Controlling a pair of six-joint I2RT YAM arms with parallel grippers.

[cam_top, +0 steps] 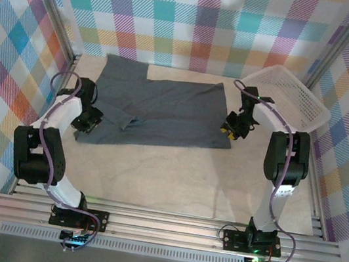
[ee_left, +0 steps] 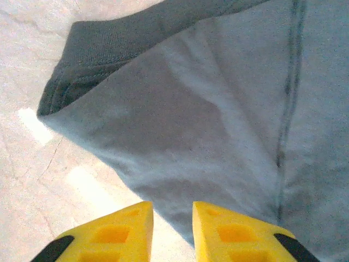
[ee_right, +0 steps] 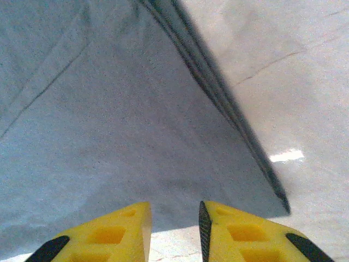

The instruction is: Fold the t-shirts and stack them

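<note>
The dark slate-grey thin-cloth t-shirt (cam_top: 164, 109) is laid on the pale table (cam_top: 167, 176). The left end effector (cam_top: 90, 119) and right end effector (cam_top: 231, 130) are set at its near corners, jaws apart, evidently for gripping.

T-shirt: I read the t-shirt (cam_top: 157, 112) as thin, soft knit cloth, matt slate-grey, with stitched seams and a thicker doubled hem.
Counter: to me the counter (cam_top: 173, 184) looks like pale stone or laminate. It is smooth and faintly veined, with a mild sheen that throws white glare patches.
Hands: on the left hand (ee_left: 172, 213) and right hand (ee_right: 174, 213) I see moulded yellow plastic with a satin finish.
Pads: the pads (ee_right: 203, 229) are matt black.
Basket: the basket (cam_top: 311, 106) is white plastic lattice, slightly glossy.
Rails: the rails (cam_top: 165, 229) are ribbed bare metal, dull silver.
Walls: the walls (cam_top: 198, 22) are plaid-printed and matt.
</note>
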